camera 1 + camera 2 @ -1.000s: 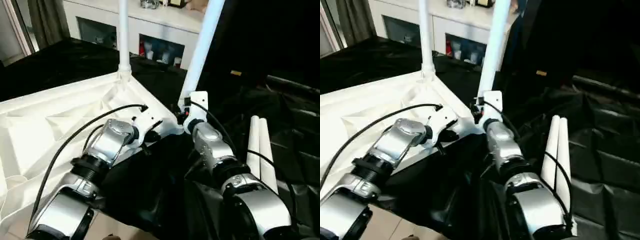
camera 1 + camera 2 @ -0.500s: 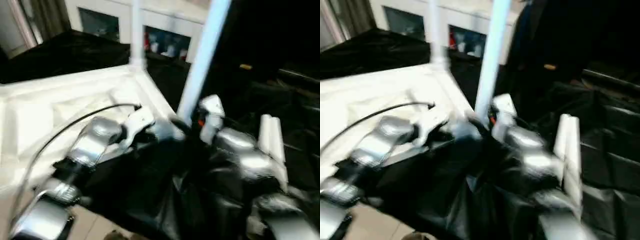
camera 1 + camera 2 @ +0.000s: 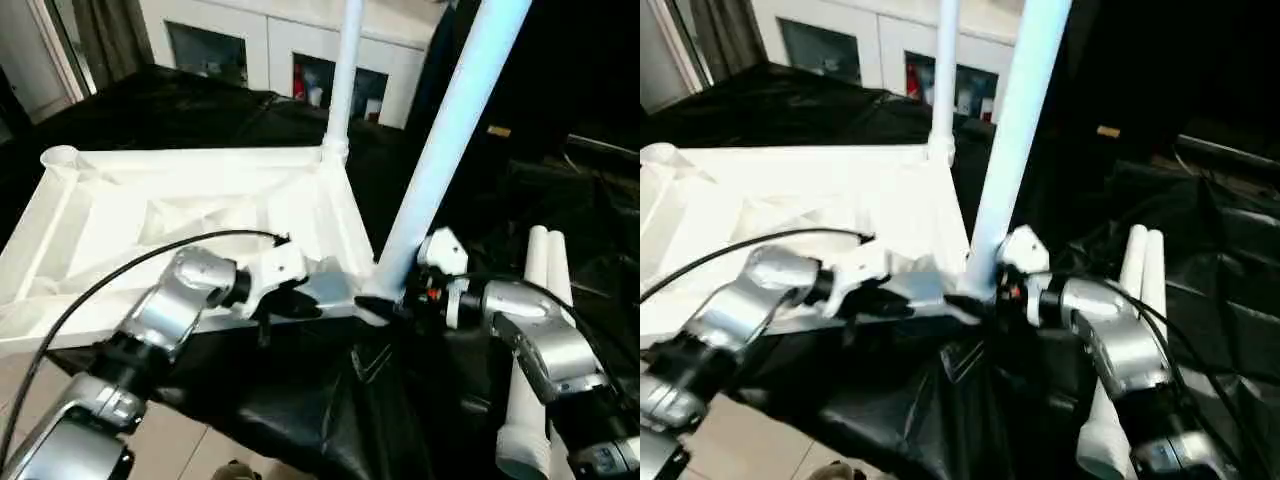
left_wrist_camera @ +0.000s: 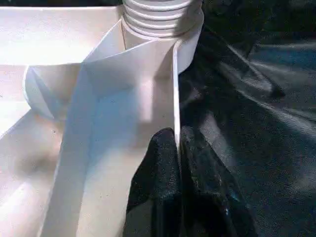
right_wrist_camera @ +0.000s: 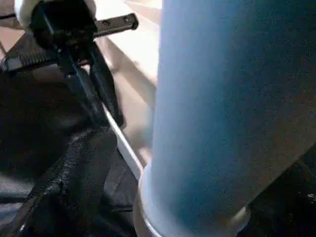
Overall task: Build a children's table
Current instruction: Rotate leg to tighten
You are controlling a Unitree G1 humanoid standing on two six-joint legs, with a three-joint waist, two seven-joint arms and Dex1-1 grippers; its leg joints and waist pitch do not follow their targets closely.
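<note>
The children's table top (image 3: 150, 215) lies upside down with its ribbed underside up. Two white legs stand in its sockets, one at the far corner (image 3: 345, 80) and one at the near corner (image 3: 445, 150). My left gripper (image 4: 177, 136) is shut on the thin rim wall just beside the near socket, also seen from the head (image 3: 300, 305). My right gripper (image 3: 392, 303) is at the base of the near leg (image 5: 232, 113), open, with one finger (image 5: 74, 168) standing off the leg. Two loose legs (image 3: 535, 340) lie side by side to the right.
Black cloth (image 3: 300, 420) covers the work surface and sags under the table's near edge. An empty corner socket (image 3: 60, 158) is at the far left. A white cabinet with glass doors (image 3: 250, 45) stands behind. Bare floor (image 3: 190, 450) is at the front left.
The head camera has swung, shifting the whole picture. My right forearm has moved out to the right of the near leg and its jaws have spread off it. The left gripper keeps its hold.
</note>
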